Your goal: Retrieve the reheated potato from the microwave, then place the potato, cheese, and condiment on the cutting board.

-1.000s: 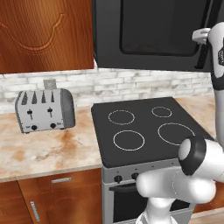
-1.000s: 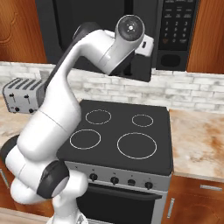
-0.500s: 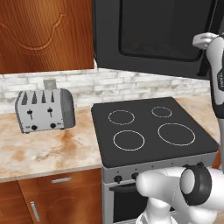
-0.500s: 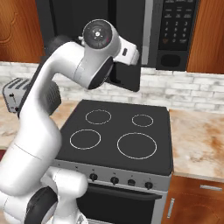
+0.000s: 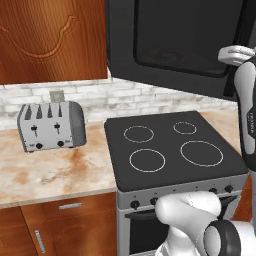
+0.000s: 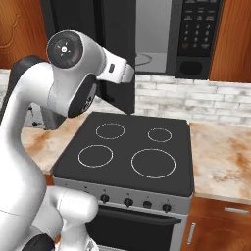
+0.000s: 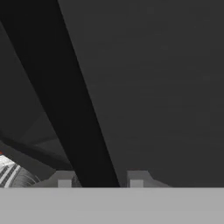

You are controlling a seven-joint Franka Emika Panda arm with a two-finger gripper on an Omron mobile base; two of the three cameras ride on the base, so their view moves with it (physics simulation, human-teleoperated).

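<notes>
Microwave (image 5: 185, 40): left base view has it hanging over the stove (image 5: 170, 150), door swung partly out toward the camera, dark glass facing us. Arm's white link stands at the right edge beside the door. Toaster (image 5: 50, 125) sits on the table (image 5: 55, 175) left of the stove, 4 slots up.

Right base view: microwave (image 6: 196, 34) door (image 6: 117, 54) stands at a slant, partly open, grey interior visible with a pale plate inside; keypad on the right. Potato can't be made out in there. Arm's wrist sits just beside the door's free edge.

Hand view: hand (image 7: 100, 179) pressed close, fingertips (image 7: 64, 179) either side of the door's dark handle, which runs diagonally up between them. Looks pinched on the door handle.
</notes>
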